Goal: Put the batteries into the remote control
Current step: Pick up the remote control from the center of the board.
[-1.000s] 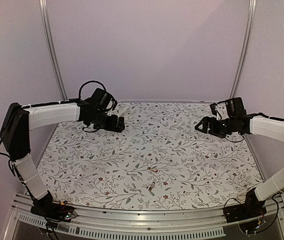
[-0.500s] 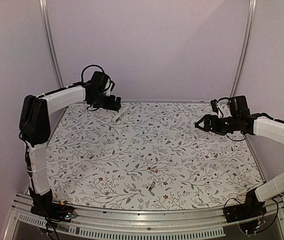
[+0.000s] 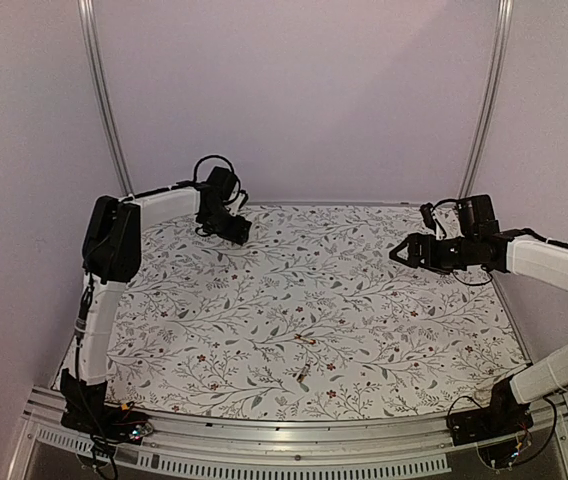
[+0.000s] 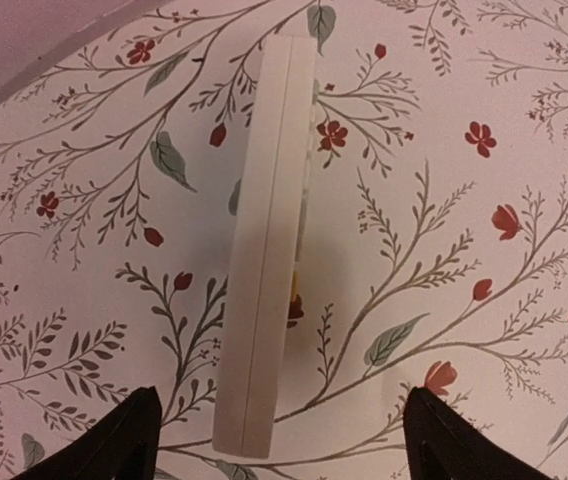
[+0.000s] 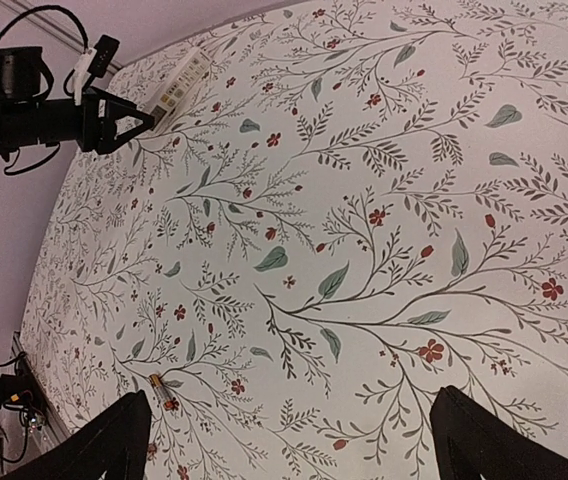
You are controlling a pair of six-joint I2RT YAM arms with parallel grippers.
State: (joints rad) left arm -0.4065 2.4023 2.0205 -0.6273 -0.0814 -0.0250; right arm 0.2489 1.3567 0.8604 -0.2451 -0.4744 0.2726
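The white remote control (image 4: 262,250) lies on the flowered table near the far left corner. In the left wrist view I see its long side with the seam, and buttons along its right edge. My left gripper (image 4: 279,400) is open, one finger on each side of the remote's near end, not touching it. In the top view the left gripper (image 3: 236,230) covers the remote. The remote also shows in the right wrist view (image 5: 179,80). Two small coppery batteries (image 3: 305,340) (image 3: 302,378) lie near the table's front middle. One battery (image 5: 162,387) shows in the right wrist view. My right gripper (image 3: 401,252) is open and empty above the right side.
The flowered table (image 3: 384,320) is bounded by purple walls behind and at both sides, with metal posts (image 3: 104,100) at the back corners. The remote lies close to the back left wall. A metal rail (image 3: 294,435) runs along the front edge.
My left arm has swung and stretched toward the far left corner, bringing its open gripper down over the remote. My right gripper shifted slightly, then stayed still.
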